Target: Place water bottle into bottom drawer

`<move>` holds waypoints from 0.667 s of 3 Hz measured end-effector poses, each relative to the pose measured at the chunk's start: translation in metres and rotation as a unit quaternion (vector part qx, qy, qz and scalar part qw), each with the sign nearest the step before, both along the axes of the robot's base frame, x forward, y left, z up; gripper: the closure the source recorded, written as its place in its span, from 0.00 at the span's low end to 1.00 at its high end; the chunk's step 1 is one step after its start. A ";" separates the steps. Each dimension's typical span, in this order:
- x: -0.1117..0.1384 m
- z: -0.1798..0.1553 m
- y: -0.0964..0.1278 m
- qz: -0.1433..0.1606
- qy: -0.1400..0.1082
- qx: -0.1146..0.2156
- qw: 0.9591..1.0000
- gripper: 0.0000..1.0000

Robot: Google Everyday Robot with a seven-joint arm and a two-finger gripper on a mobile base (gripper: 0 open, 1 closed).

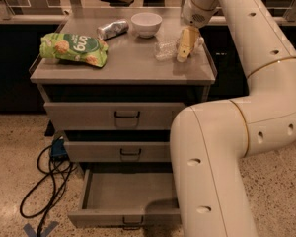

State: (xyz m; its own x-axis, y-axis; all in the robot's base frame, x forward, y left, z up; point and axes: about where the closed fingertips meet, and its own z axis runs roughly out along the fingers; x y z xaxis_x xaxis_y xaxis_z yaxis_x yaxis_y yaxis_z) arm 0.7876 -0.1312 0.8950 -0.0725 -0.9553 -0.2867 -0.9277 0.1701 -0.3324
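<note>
One step in hand: getting hold of the water bottle [166, 49], I judge.
Bottle: lying on its side on the cabinet top [128, 63], upper right of centre.
Pincer: my gripper [185, 44] is down at the bottle's right end; apart or clamped, I cannot tell.
Doing it well: squeeze gently, since thin plastic may slip; lift straight.
Bottom drawer [123, 217]: open, lower centre.

The hand [186, 44], at the right rear of the desk [133, 65], covers part of the water bottle [165, 49] (label too blurred to read). The arm [207, 172] hides the right side of the bottom drawer [123, 194].
</note>
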 end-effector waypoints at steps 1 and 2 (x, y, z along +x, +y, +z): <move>0.000 0.000 0.000 0.000 0.000 0.000 1.000 0.00; 0.000 -0.018 0.008 0.022 0.008 0.079 0.997 0.00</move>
State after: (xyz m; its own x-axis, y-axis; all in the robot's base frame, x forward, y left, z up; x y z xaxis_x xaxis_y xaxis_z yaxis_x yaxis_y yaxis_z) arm 0.7878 -0.1237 0.8770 -0.0373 -0.9007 -0.4329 -0.9401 0.1785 -0.2904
